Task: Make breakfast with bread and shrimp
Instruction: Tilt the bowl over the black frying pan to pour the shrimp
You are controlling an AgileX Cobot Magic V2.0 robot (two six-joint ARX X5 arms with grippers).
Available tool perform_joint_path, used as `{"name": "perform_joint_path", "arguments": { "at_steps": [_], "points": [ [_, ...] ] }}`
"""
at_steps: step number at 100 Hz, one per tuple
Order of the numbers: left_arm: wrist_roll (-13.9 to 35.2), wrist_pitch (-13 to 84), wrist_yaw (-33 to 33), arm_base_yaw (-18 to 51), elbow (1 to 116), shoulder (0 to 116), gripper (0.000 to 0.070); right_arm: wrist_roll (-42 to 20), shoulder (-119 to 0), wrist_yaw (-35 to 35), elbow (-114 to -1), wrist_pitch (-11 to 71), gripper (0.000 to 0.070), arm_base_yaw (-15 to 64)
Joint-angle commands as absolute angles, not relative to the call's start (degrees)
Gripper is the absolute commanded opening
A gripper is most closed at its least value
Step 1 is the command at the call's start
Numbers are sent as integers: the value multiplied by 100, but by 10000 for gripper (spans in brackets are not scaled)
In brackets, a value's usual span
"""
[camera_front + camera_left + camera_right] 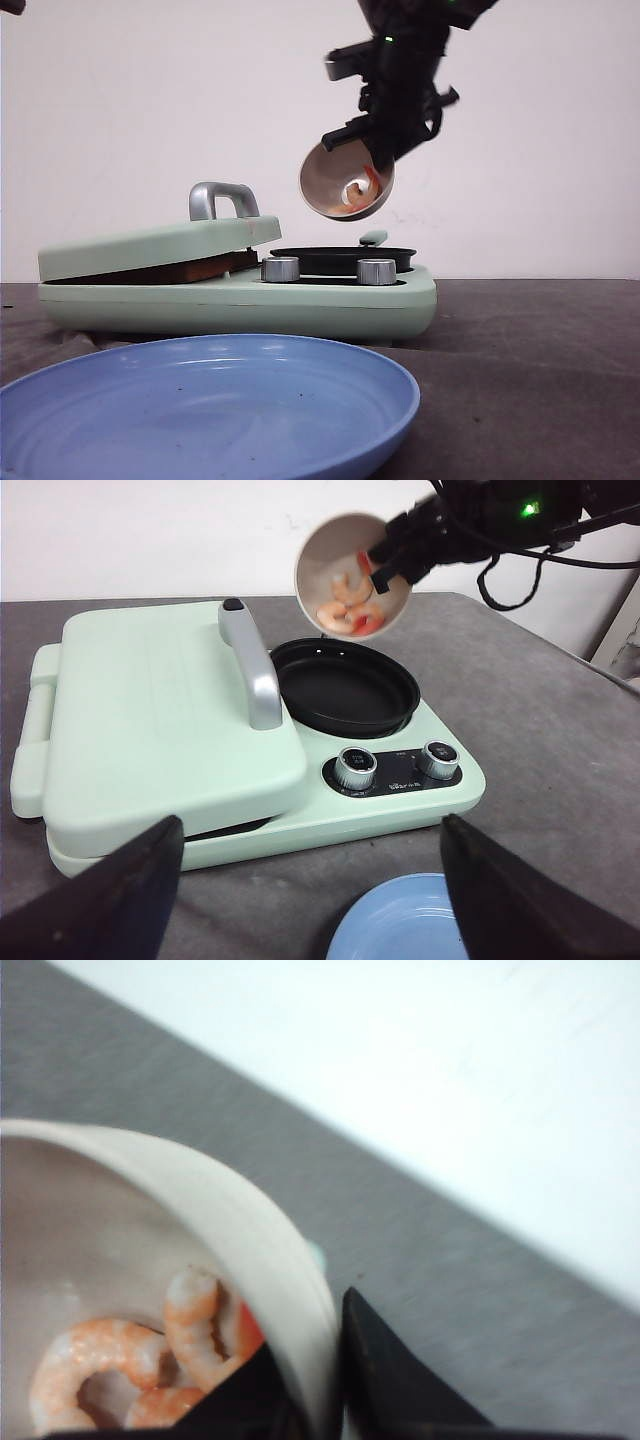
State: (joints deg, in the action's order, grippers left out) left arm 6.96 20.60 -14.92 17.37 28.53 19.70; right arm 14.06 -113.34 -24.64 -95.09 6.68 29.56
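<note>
Nearest the front edge of the dark grey desk (pixel 520 380), a wide, shallow blue plate (pixel 200 410) is sitting with nothing on it, so I judge that the serving step is still to come. Behind it, a pale green breakfast maker (pixel 330 300) with two silver knobs is lying across the middle of the desk. Its hinged green lid (pixel 150 710) with a silver handle is resting nearly shut, and a brown edge is showing in the gap beneath it; this is probably the bread (pixel 190 270), loaded and toasting. Beside the lid, the round black frying pan (pixel 345 685) is looking bare.

Above that pan, the right end effector (pixel 385 555) is pinching the rim of a small cream bowl (pixel 350 575) and tilting it toward the pan. The pinkish-orange curled shrimp (pixel 345 605) are gathering at the bowl's lower wall, not yet tipped out. The left end effector (pixel 310 890) is hanging over the desk's front edge, its dark fingers spread wide and holding nothing. Pouring, cooking and plating are all remaining, by my reading.
</note>
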Motion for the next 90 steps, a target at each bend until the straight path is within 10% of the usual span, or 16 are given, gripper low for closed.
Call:
{"name": "perform_joint_path", "arguments": {
  "at_steps": [1, 55, 90],
  "points": [
    [655, 2023, -1481, 1754, 2877, 1973, 435, 2235, -11474, -2849, -9655, 464, 0, 3094],
    [652, 2189, -1483, 1754, 2877, 1973, 435, 4755, -11474, -4547, -9655, -819, 0, 3660],
    [530, 2106, -1483, 1754, 2877, 1973, 435, 5306, -11474, -4812, -9655, -948, 0, 3706]
  ]
}}
